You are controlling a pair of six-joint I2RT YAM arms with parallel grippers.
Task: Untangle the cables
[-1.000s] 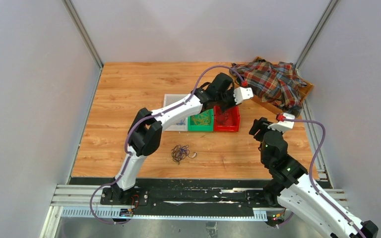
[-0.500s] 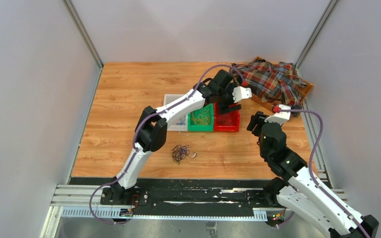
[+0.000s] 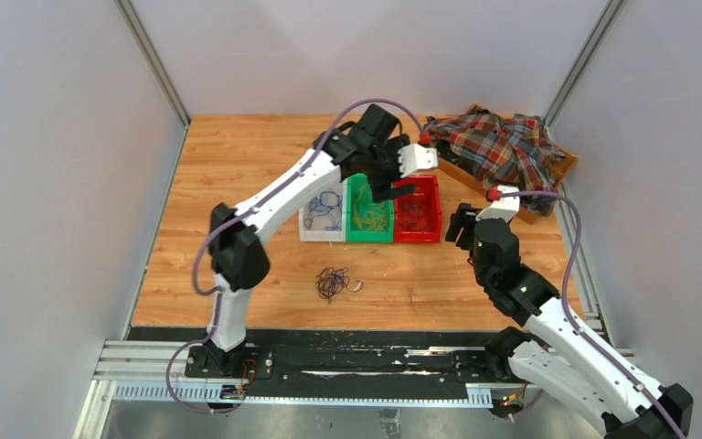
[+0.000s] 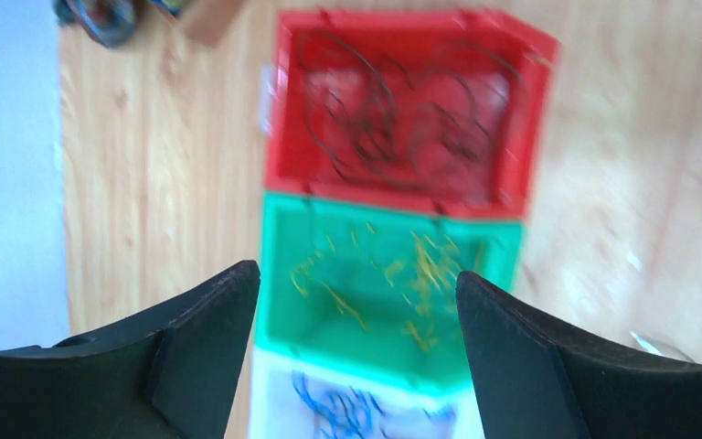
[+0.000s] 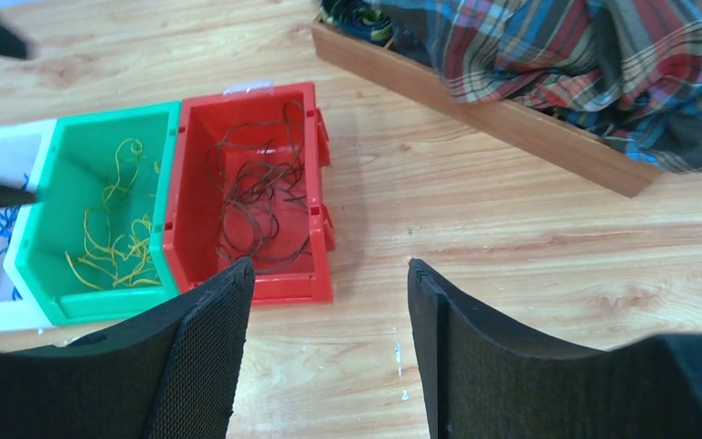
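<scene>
The cables (image 3: 332,282), a small dark clump of loops, lie on the wooden table near its front edge, with no gripper near them. Further back stand three bins in a row. The white bin (image 3: 322,238) holds blue wires, the green bin (image 3: 369,240) yellow wires (image 5: 114,229), and the red bin (image 3: 418,240) dark wires (image 5: 256,183). My left gripper (image 4: 358,283) hangs open and empty above the green bin (image 4: 503,247). My right gripper (image 5: 329,270) is open over bare table just right of the red bin (image 5: 320,229), holding nothing.
A wooden tray (image 3: 562,169) with a plaid shirt (image 3: 498,151) heaped in it sits at the back right corner. Grey walls enclose the table on the left, back and right. The left arm stretches across the table above the bins.
The left gripper has gone from shut to open and swung left, from over the red bin to over the green one. The right arm has edged forward and left toward the red bin.
</scene>
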